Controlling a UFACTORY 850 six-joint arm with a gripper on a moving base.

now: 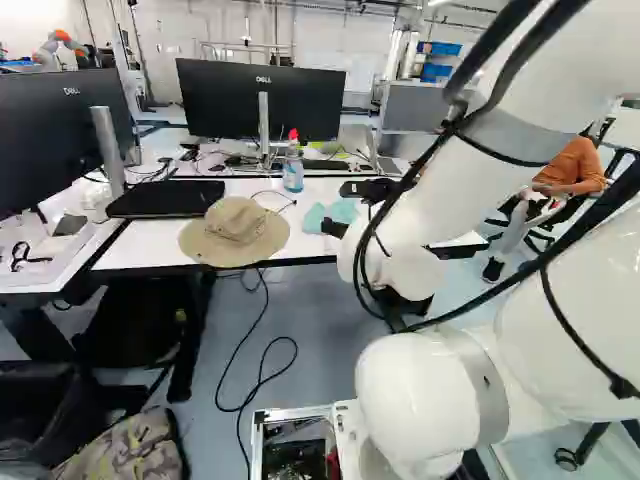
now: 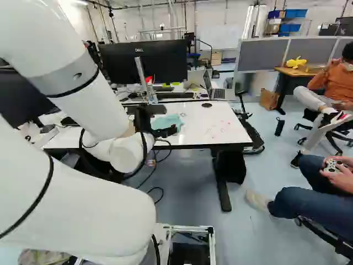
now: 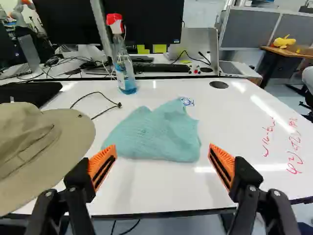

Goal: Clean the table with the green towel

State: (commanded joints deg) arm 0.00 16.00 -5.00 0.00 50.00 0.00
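Zero wiping to show as far as I can see. My end effector is wide, gripping nothing. Green towel lies crumpled on the desk, dead ahead at 12 o'clock, lined up nicely. Red scribbles at 2 o'clock, unwiped. Spray bottle at 11, hat at 9 to 10. Only the lining-up looks done, so call it early stage. Left: pinch towel, press down, wipe the open top, likely out to the scribbles, minding that hat.
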